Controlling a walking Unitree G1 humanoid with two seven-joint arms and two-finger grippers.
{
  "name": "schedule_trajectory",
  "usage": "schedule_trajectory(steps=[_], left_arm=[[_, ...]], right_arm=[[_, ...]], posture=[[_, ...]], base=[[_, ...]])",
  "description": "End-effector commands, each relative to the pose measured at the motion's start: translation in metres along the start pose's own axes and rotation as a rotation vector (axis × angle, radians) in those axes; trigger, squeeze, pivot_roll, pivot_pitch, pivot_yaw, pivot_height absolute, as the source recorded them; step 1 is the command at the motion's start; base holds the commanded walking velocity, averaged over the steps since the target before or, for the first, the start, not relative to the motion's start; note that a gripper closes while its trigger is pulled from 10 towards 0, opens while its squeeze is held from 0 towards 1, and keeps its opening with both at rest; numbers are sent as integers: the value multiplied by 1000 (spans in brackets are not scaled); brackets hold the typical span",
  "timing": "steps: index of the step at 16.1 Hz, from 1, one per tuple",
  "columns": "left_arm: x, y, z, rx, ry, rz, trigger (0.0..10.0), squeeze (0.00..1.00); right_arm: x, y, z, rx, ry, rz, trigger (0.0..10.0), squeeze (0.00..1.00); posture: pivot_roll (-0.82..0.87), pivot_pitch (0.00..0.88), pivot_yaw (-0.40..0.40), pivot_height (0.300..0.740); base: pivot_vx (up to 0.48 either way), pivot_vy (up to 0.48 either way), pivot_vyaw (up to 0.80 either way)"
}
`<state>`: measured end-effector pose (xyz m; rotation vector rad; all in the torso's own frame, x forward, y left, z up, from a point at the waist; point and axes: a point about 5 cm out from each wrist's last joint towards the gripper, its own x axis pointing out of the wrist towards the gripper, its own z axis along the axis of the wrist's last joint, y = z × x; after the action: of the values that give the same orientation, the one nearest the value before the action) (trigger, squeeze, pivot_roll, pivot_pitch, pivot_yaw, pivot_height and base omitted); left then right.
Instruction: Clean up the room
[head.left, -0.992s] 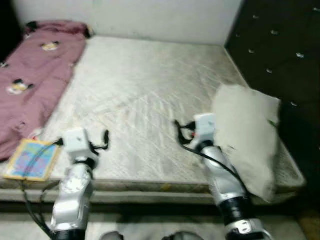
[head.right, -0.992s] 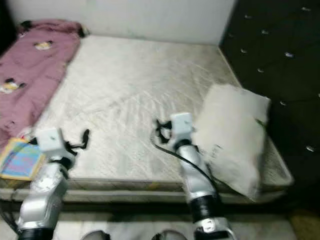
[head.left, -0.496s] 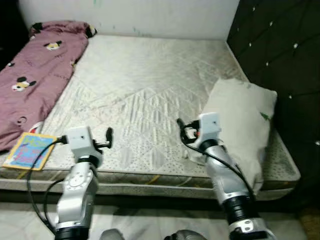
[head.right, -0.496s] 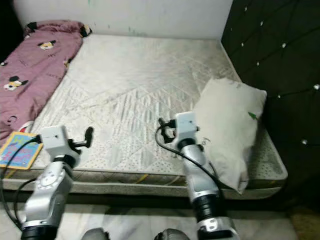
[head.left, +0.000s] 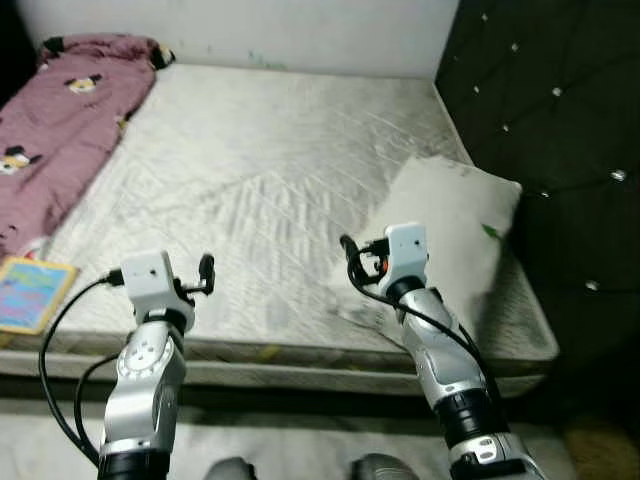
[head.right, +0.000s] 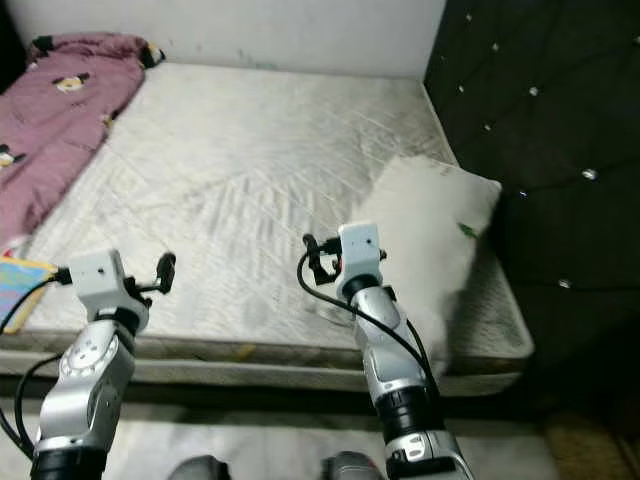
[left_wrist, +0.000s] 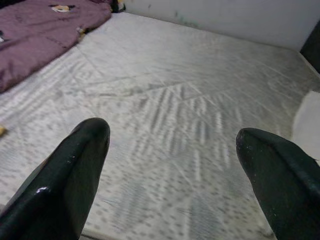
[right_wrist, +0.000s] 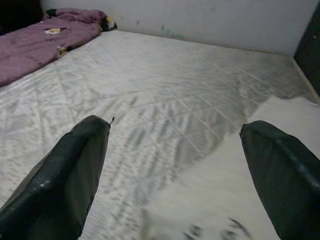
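Both grippers hover released over the bare mattress (head.left: 260, 170): left gripper (left_wrist: 172, 165), right gripper (right_wrist: 175, 165). A white pillow (head.left: 450, 215) lies beside the headboard (head.left: 545, 120). The purple blanket (head.left: 55, 100) and a book (head.left: 25, 293) are cut off at the frame edge.

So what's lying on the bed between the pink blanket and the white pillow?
Nothing: bare quilted mattress runs from the pink blanket to the white pillow, as the left eye view shows. A colourful book sits at the mattress's near left edge, by the blanket.
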<state>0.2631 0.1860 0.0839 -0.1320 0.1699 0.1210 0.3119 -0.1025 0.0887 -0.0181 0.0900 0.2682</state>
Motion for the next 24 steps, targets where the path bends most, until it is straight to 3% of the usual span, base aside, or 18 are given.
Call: schedule_trajectory(steps=[1, 21, 24], left_arm=[[0, -6, -2, -4, 8, -15, 10000, 0], [-2, -8, 2, -35, -35, -25, 10000, 0], [-1, -8, 2, -39, -38, -28, 10000, 0]], right_arm=[[-1, -10, -1, -11, 8, -27, 10000, 0], [-2, -11, -1, -11, 6, -29, 10000, 0], [-2, -11, -1, -10, 6, -29, 10000, 0]], posture=[[-66, 0, -38, 740], [-60, 0, -42, 740], [-59, 0, -43, 740]], base=[[0, -326, 0], [0, -16, -20], [295, 0, -340]])
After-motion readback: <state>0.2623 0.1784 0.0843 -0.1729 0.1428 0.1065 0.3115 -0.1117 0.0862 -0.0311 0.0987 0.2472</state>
